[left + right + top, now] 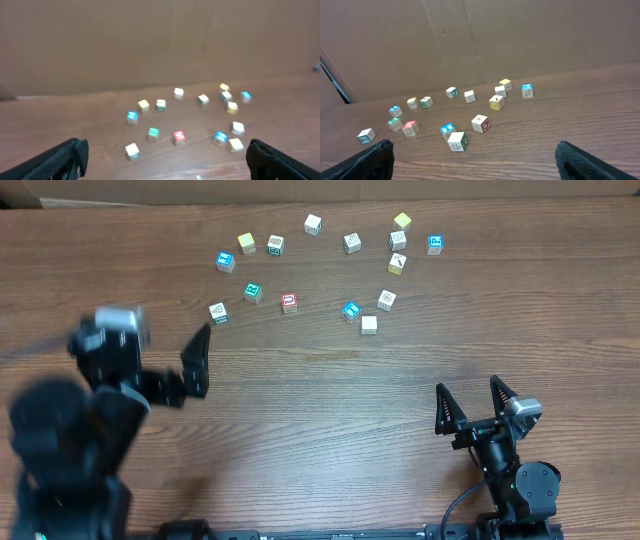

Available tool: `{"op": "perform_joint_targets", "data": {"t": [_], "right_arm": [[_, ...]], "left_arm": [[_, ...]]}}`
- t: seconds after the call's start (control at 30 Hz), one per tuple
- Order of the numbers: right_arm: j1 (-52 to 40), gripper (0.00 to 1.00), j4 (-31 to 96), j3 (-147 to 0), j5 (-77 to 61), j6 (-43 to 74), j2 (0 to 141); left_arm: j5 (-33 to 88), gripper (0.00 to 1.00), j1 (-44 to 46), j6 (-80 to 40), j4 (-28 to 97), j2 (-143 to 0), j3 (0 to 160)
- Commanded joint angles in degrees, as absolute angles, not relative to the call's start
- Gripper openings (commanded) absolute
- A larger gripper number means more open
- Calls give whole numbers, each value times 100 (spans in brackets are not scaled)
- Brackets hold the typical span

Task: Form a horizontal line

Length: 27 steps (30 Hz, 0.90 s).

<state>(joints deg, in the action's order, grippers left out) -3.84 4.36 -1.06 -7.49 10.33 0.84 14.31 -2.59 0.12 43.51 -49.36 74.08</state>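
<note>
**Wooden table with loose cubes, both pincers released**

Brown wood grain covers the table (320, 395), and small cubes are spread over its far half. I take the red cube (289, 302) as the landmark. From overhead, the teal cube (252, 292) lies near it on the left and a little farther from the arms. The white-green cube (218, 311) lies further left. A yellow cube (246, 242) sits well beyond the red cube, to the left. These four do not touch each other, so the row is not yet made. A blue cube (350, 310) lies to the right of the red cube, with two pale cubes near it.

The left pincer (165, 150) is wide apart and holds nothing. Its fingers (60, 160) frame the lower corners of its own view. The right pincer (467, 386) is also spread and empty, well apart from the red cube, on the near right.

Only the overhead view shows both arms, the left one smeared. Both wrist views show a cardboard wall (520, 35) behind the cubes. The left wrist view is blurred; the right one is sharper and shows the cubes' side faces.
</note>
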Motion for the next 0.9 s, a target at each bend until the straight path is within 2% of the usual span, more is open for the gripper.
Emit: {"op": "perform_joint_targets", "data": {"t": [0.0, 0.2, 0.37, 0.77, 0.8, 0.83, 0.87], "right_arm": [[-373, 100, 419, -45, -760, 1044, 16], [-373, 100, 419, -45, -760, 1044, 16], [-373, 100, 419, -45, -760, 1044, 16], [-373, 100, 419, -45, -760, 1044, 16], [-373, 100, 419, -45, -760, 1044, 16], [-373, 100, 419, -45, -760, 1044, 16], [-373, 100, 419, -45, -760, 1044, 16]], "left_arm": [[1986, 100, -222, 25, 5124, -5988, 8820], [2475, 100, -222, 272, 7387, -7865, 11456], [2467, 100, -222, 561, 9417, -8971, 12929], [2543, 100, -222, 108, 9592, -9717, 12973], [2554, 92, -222, 108, 9594, -9756, 12973], [2552, 79, -222, 108, 9594, -9797, 12973], [2550, 58, -220, 108, 9592, -9839, 12973]]}}
